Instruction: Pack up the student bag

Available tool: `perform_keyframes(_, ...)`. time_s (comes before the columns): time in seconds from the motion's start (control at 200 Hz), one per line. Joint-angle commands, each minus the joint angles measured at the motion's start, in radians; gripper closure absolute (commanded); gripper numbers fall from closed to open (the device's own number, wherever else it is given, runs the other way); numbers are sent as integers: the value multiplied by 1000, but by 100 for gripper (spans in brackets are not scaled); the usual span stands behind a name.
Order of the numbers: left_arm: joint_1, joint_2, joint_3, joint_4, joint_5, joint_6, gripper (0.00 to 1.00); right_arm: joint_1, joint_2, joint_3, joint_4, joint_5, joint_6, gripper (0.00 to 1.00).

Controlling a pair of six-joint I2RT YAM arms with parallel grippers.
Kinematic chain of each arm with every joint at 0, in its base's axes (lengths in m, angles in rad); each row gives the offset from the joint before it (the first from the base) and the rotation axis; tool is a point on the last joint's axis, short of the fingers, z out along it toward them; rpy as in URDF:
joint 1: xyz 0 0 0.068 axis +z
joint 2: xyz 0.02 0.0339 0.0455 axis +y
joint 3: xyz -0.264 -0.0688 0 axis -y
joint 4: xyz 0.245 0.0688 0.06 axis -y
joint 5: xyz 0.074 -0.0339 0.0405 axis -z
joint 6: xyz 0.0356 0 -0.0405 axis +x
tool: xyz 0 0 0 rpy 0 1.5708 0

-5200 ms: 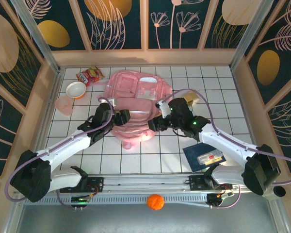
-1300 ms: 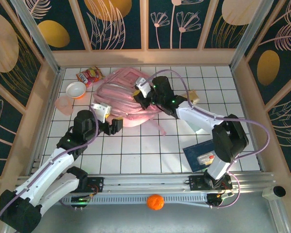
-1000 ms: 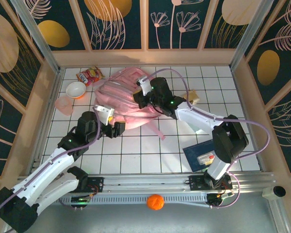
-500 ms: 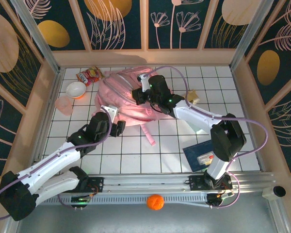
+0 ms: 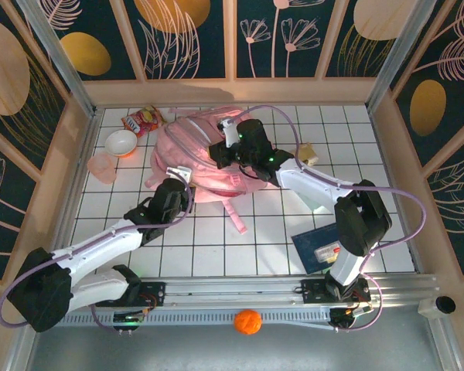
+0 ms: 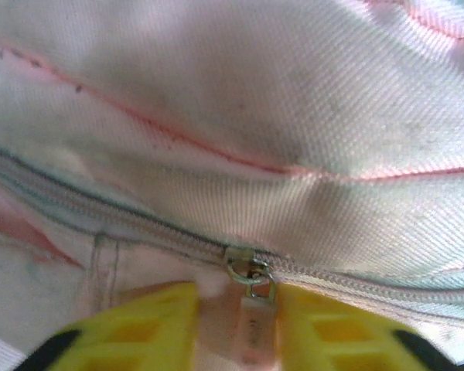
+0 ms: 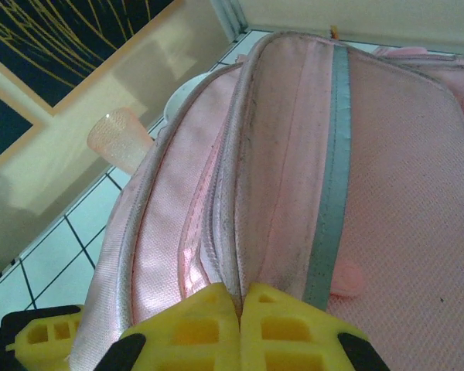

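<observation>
Left side: your left claw (image 5: 184, 188) sits against the near left edge of the backpack (image 5: 205, 151). In its wrist camera, the two yellow fingers (image 6: 139, 328) stand close on either side of a zipper pull (image 6: 251, 328). The pull hangs from the slider on a closed zipper (image 6: 371, 282) running across the pink fabric. The right finger is against the pull. A sliver of pink shows on the other side, so you cannot tell whether the pinch is made.

Right side: your right claw (image 5: 216, 152) is up on the top of the backpack. In its own camera the fingers are pressed together, clenched on a ridge of the backpack (image 7: 294, 154) beside a teal stripe (image 7: 332, 170).

Backpack: it lies bulging at the far middle of the white tiled surface (image 5: 278, 224). One strap (image 5: 236, 216) trails toward you.

Around it:
- A pink cup (image 5: 102, 166) and a white bowl (image 5: 121, 142) sit to the left, with a snack packet (image 5: 143, 120) beyond them. The cup (image 7: 120, 139) also shows upright in the right wrist camera.
- A blue book (image 5: 313, 249) lies near right with a clear case (image 5: 335, 252) on top.
- An orange ball (image 5: 248, 321) rests near the arm bases.
</observation>
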Motion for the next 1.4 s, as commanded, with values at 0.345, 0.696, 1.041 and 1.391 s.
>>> perform_keyframes(0.345, 219, -15, 82, -61, 611, 275, 100, -60, -65, 52, 16, -315, -135, 100)
perform_keyframes(0.696, 221, 12, 87, -90, 901, 288, 100, -83, -142, -51, -5, -259, -294, 56)
perform_keyframes(1.041, 221, 59, 41, -9, 990, 241, 100, -20, -363, -400, 132, -175, -536, 40)
perform_keyframes(1.391, 221, 46, 43, -9, 1019, 241, 100, 92, -203, -327, 25, -99, -719, 40)
